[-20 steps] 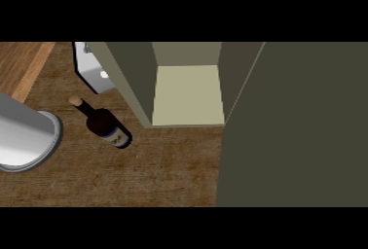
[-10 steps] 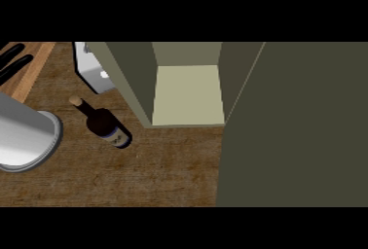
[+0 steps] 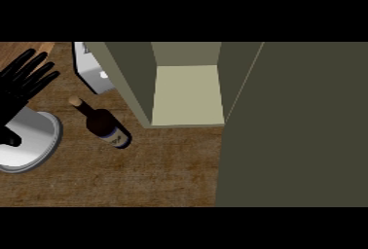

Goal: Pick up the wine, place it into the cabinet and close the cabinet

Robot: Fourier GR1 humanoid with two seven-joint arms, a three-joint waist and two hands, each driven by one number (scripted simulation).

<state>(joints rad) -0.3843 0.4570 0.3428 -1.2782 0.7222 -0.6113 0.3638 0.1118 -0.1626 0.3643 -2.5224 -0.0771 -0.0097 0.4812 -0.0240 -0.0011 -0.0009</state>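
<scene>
We see the left hand [image 3: 20, 90] in the upper left of the frame, black against the brown wood. Its fingers are straight and spread, pointing toward the upper right, and it has hold of nothing. Below it, at the left edge, a grey object [image 3: 32, 146] shows as a round pale shape. We see no right hand anywhere in the frame.

The wine bottle [image 3: 104, 124] is on the desk [image 3: 144, 170], left of the middle of the frame. It is dark, with a pale label near its lower right end and a cork [image 3: 75, 101] at its upper left end. From this steep angle we cannot tell whether it stands upright or lies on its side. It is just to the right of the round object, and a strip of bare wood shows between it and the hand's fingers. It sits outside the cabinet, near the lower left corner of the opening.

The cabinet [image 3: 133, 68] fills the upper middle of the frame and is open, so we look in at its pale inner floor. Its door [image 3: 302, 126] is a large dark olive panel that takes up the whole right side of the frame. A grey-white box [image 3: 92, 73] sits against the cabinet's left wall, above the bottle's cork; we cannot make out what it is.
</scene>
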